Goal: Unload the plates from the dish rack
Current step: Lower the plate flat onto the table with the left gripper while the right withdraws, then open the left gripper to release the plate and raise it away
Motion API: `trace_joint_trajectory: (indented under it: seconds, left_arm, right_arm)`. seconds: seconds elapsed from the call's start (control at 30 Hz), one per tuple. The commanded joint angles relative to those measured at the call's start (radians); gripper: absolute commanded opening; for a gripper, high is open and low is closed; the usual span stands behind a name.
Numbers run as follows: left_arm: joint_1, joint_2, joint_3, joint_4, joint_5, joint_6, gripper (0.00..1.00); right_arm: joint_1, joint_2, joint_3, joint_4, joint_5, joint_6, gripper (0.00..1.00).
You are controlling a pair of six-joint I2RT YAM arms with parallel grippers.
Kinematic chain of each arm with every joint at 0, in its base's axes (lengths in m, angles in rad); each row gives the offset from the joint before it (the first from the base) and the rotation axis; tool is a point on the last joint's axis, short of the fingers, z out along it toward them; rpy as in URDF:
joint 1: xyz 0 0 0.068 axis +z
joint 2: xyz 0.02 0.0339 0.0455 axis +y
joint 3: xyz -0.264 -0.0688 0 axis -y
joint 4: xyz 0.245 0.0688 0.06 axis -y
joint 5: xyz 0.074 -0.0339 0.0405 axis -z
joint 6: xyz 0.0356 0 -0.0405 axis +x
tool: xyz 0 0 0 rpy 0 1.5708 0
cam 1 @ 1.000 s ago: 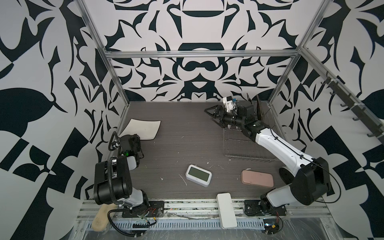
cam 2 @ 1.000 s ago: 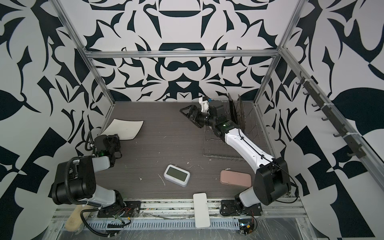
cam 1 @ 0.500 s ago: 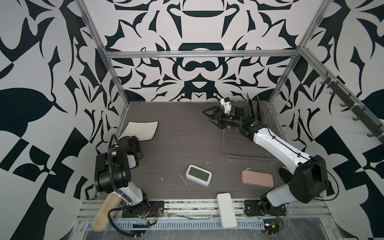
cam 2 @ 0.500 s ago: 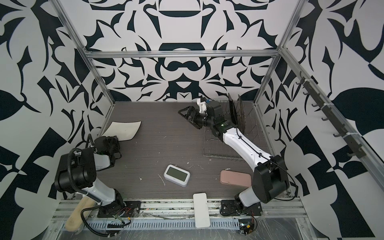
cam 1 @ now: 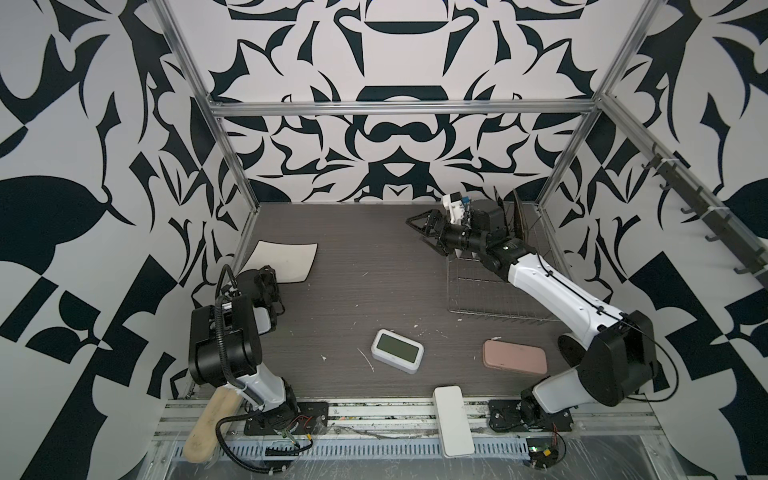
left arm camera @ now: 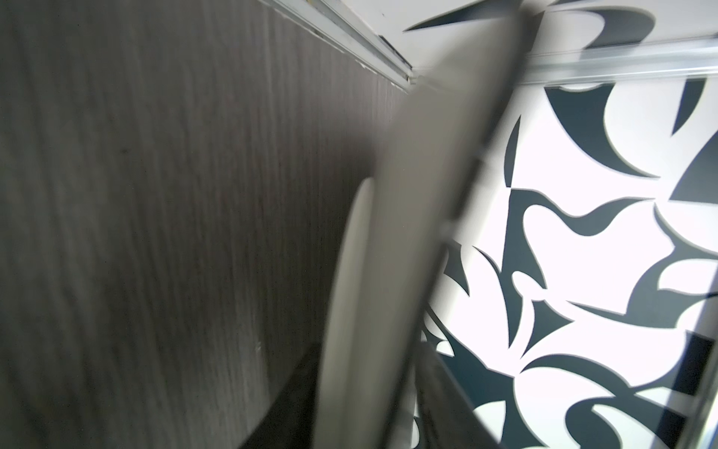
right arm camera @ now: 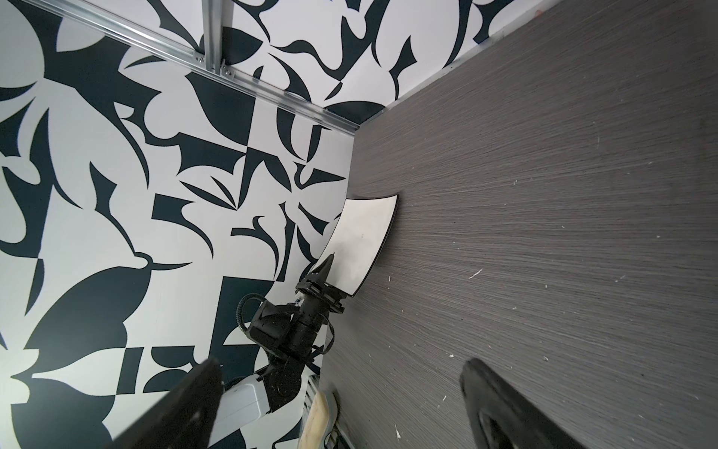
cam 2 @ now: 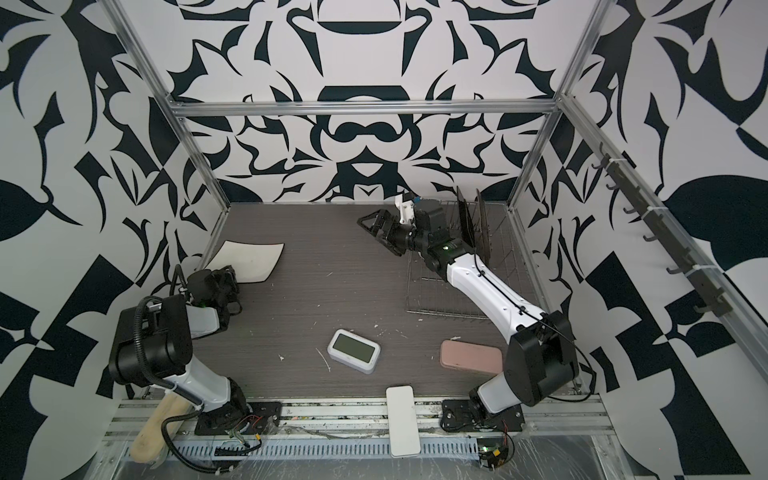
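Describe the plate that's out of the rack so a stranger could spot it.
On the dark grey wood-grain table, look to the far left side. A cream square plate sits there at the left gripper. It alone is pale; the dark plates stand in the silver wire dish rack.

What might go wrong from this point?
The left gripper sits at the edge of the white plate; pulling away could drag or flip it. The right gripper has its wrist close beside two dark plates standing upright in the rack; a careless swing might topple them.
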Motion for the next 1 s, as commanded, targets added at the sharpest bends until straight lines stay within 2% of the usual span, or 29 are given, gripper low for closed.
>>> trace_joint_trajectory:
  seconds: [0.0, 0.17, 0.27, 0.5, 0.57, 0.87, 0.97]
  left_arm:
    - [0.003, -0.044, 0.048, 0.0, 0.018, 0.012, 0.49]
    - [0.003, -0.08, 0.066, -0.137, 0.008, 0.016, 0.69]
    - [0.003, -0.096, 0.09, -0.244, 0.017, 0.036, 0.77]
    - [0.003, -0.099, 0.099, -0.294, 0.025, 0.03, 0.84]
    - [0.003, -0.107, 0.116, -0.341, 0.025, 0.038, 0.9]
    - [0.004, -0.169, 0.143, -0.498, -0.004, 0.095, 0.99]
    - [0.007, -0.176, 0.139, -0.511, -0.001, 0.091, 0.99]
  right_arm:
    - [0.005, -0.018, 0.043, 0.011, 0.013, -0.028, 0.99]
    - [0.005, -0.021, 0.043, 0.002, 0.027, -0.028, 0.99]
    - [0.005, -0.027, 0.044, -0.002, 0.038, -0.033, 0.99]
    - [0.005, -0.046, 0.036, -0.016, 0.04, -0.041, 0.99]
    - [0.005, -0.053, 0.033, -0.025, 0.042, -0.044, 0.99]
    - [0.005, -0.095, 0.021, -0.044, 0.049, -0.053, 0.99]
    - [0.005, -0.106, 0.018, -0.054, 0.049, -0.054, 0.99]
